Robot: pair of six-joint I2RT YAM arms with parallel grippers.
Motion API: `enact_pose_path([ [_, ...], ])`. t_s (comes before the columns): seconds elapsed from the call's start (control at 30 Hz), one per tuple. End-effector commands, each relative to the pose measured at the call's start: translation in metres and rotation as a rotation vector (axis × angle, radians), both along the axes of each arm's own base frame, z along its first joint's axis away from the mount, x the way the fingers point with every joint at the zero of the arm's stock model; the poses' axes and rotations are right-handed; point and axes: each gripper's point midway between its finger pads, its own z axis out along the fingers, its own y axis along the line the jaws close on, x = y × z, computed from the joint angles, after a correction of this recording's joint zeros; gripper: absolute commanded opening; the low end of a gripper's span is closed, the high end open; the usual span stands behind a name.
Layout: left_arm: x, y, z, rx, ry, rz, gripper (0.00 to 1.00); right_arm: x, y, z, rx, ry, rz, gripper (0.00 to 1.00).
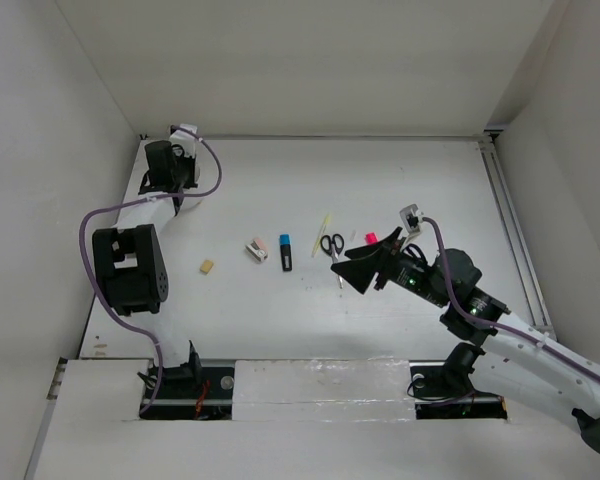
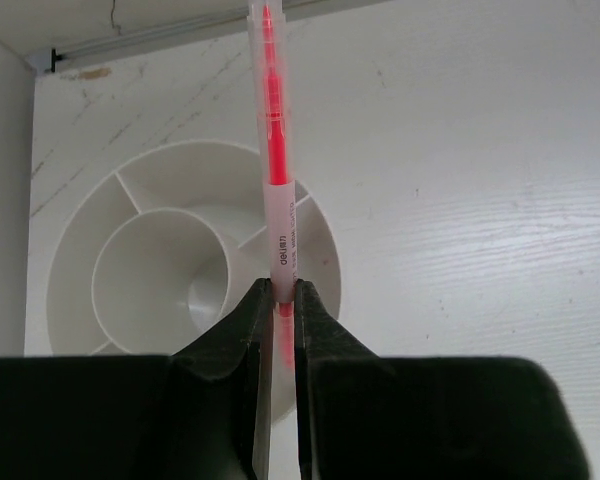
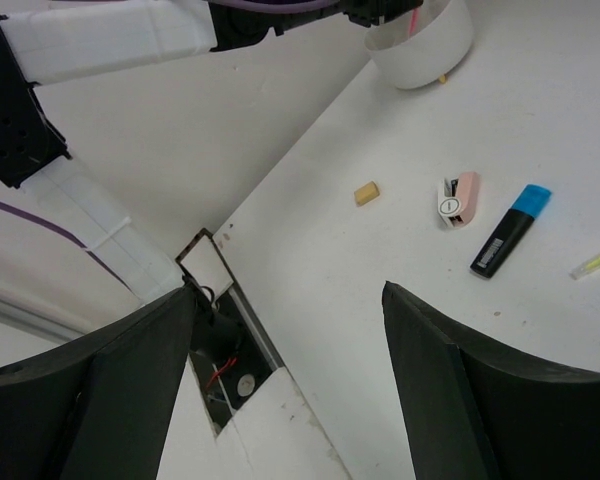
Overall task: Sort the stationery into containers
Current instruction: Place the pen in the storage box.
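— How do things stand on the table [image 1: 400,180]?
— Big things first. The left arm reaches to the far left corner, where the cup [image 2: 80,250] stands. The right arm sits on the right, by the spread of stationery.
— And the left gripper [image 2: 280,292]?
— Clamped on the pen [image 2: 272,130], pinched partway along, with the lower end pointing down at the cup and the rest sticking up above the fingertips. In the right wrist view the lower end looks to dip inside the rim. It crosses the outer ring beside a divider, but I cannot tell which compartment it is over.
— So which step is this?
— Dropping the pen, I'd say. Next the jaws need to part, with the tip clear of the divider so the pen doesn't hang up, and then the arm lifts straight out.
— The right gripper [image 3: 290,300]?
— Jaws wide apart and holding nothing. It hovers by the scissors [image 1: 331,244] and the pink marker [image 1: 371,238].
— What's left out?
— The scissors, both markers including the blue marker [image 1: 286,252], the stick [image 1: 323,222], the piece [image 1: 257,249] and the eraser [image 1: 207,266]. All lie on the table, well apart from the cup.
— So most of the sorting is ahead.
— Yes. The scissors look the likely pick for the right arm. They lie flat, so the fingers would have to come down squarely.
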Motion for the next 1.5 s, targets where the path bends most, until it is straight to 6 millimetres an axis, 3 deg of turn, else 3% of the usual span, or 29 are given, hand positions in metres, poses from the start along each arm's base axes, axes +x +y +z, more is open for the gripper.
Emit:
enact_pose_path([
  [0.0, -0.001, 0.015, 0.007, -0.016, -0.045, 0.023, 0.00, -0.002, -0.001, 0.013, 0.032, -0.048, 0.009, 0.81],
  [0.43, -0.004, 0.013, 0.011, -0.027, -0.054, 0.018, 0.00, -0.001, -0.004, 0.018, 0.050, -0.053, 0.001, 0.81],
  [0.53, -0.005, 0.011, 0.005, -0.042, -0.034, 0.014, 0.06, -0.001, -0.004, 0.018, 0.050, -0.053, 0.001, 0.81],
  [0.8, -0.005, 0.011, 0.008, -0.041, -0.041, 0.013, 0.16, -0.001, -0.004, 0.018, 0.050, -0.053, 0.001, 0.81],
  [1.0, -0.008, 0.010, 0.008, -0.051, -0.039, 0.018, 0.31, -0.001, -0.004, 0.018, 0.050, -0.053, 0.001, 0.81],
  [1.1, -0.007, 0.014, 0.015, -0.041, -0.058, 0.035, 0.30, -0.001, -0.004, 0.018, 0.050, -0.053, 0.001, 0.81],
  [1.27, -0.008, 0.016, 0.001, -0.045, -0.029, 0.055, 0.17, -0.001, -0.004, 0.018, 0.050, -0.053, 0.001, 0.81],
  [1.47, -0.006, 0.018, -0.004, -0.055, -0.008, 0.069, 0.15, 0.000, -0.005, 0.018, 0.050, -0.052, -0.008, 0.81],
])
